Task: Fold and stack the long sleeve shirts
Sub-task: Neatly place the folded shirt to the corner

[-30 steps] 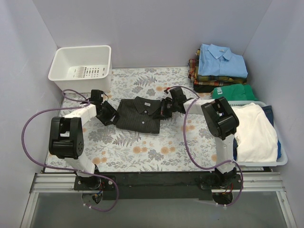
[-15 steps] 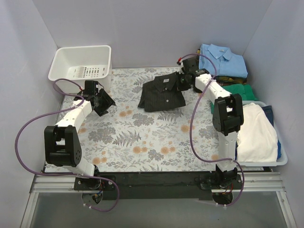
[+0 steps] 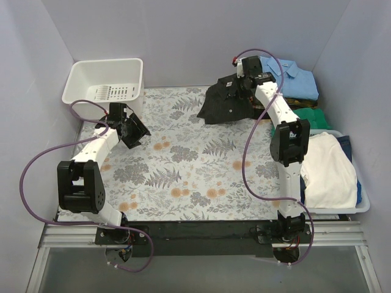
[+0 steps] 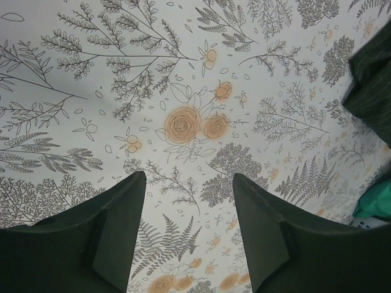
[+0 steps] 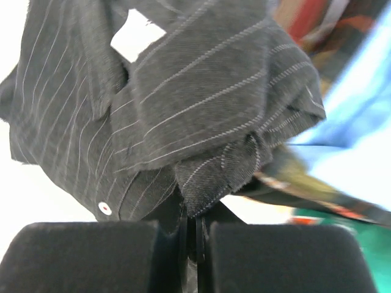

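Plain pale lavender walls [image 3: 201, 36] close in the tabletop [image 3: 183, 177] on three sides under even light. Its white cover is printed with grey ferns and orange roses, and an aluminium rail [image 3: 73, 235] runs along the near edge.

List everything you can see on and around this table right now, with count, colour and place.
pinstriped shirt: one, black-charcoal, far right, held by the right gripper
blue shirt: one, light blue, top of far-right stack
plaid shirt: at least one, multicolour, under the blue shirt
green cloth: one, green, just nearer than the stack
basket: one, white, far left corner
bin: one, pale blue, right edge
white cloth: one, white, in the bin
tablecloth: one, floral, covering the table
left gripper: one, black, open above the tablecloth
right gripper: one, black, shut on the pinstriped shirt
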You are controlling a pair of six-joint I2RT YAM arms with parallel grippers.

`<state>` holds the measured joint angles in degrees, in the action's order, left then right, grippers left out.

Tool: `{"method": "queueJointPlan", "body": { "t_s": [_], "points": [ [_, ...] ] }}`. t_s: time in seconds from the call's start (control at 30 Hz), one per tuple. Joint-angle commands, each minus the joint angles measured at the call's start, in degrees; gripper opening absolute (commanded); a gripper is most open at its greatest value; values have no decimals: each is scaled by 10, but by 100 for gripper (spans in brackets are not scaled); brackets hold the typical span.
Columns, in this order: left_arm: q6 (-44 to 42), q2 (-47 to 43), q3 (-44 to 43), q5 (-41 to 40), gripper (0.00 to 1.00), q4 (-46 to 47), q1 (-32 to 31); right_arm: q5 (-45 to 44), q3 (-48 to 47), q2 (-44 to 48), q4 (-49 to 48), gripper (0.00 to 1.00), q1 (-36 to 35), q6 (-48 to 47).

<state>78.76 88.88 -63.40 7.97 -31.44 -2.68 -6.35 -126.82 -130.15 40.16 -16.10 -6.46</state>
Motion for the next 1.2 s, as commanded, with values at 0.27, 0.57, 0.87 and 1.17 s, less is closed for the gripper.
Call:
{"method": "queueJointPlan", "body": {
  "t_s": [0.27, 0.57, 0.87, 1.17],
  "points": [
    [-17, 14, -26, 26, 58, -7, 3, -130, -54, 52, -145, 1, 72, -92],
    [-9, 22, -24, 23, 58, -15, 3, -176, -73, 70, -286, 1, 119, -78],
    [-1, 43, -30, 28, 58, -15, 3, -259, -90, 57, -365, 1, 126, -58],
    [-6, 69, -46, 34, 58, -20, 2, -319, -69, 30, -379, 1, 135, -24]
  ]
}}
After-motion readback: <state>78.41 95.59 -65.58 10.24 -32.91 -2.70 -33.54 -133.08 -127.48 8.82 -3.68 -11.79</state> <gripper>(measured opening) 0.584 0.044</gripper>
